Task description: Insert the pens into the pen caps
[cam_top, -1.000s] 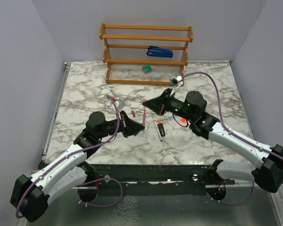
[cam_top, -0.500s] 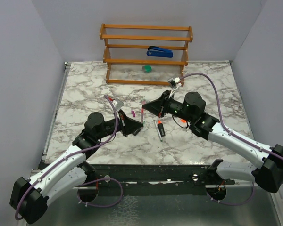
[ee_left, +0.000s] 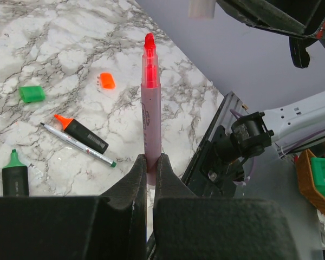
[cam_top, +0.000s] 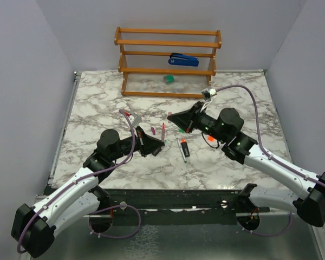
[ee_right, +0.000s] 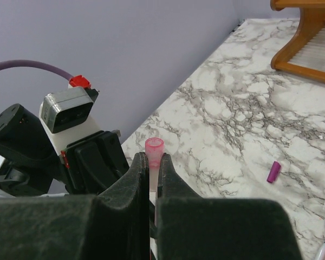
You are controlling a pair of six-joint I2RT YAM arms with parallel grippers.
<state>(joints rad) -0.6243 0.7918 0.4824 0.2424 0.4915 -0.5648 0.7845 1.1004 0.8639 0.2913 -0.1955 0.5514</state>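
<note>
My left gripper point(ee_left: 150, 162) is shut on the lower barrel of the thin pink pen point(ee_left: 151, 108), whose red tip points up and away. In the top view that pen point(cam_top: 163, 130) stands between the two grippers. My right gripper point(ee_right: 153, 162) is shut on the pale pink cap point(ee_right: 154, 149), its open end facing outward; the cap point(cam_top: 169, 114) hangs just beyond the pen's tip, apart from it. On the table lie the orange-tipped marker point(ee_left: 81, 133), the grey pen point(ee_left: 78, 144), the green-tipped marker point(ee_left: 14, 176), an orange cap point(ee_left: 106, 80), a green cap point(ee_left: 31, 93) and a magenta cap point(ee_right: 273, 171).
A wooden rack point(cam_top: 168, 62) stands at the back of the marble table point(cam_top: 97, 108), with a blue stapler point(cam_top: 183, 59) on a shelf and a green block point(cam_top: 169, 79) below. The loose pens lie between the two arms.
My right gripper has drawn back to the right with the cap, opening a small gap from the pen's tip. The left gripper shifted slightly left, still holding the pink pen.
</note>
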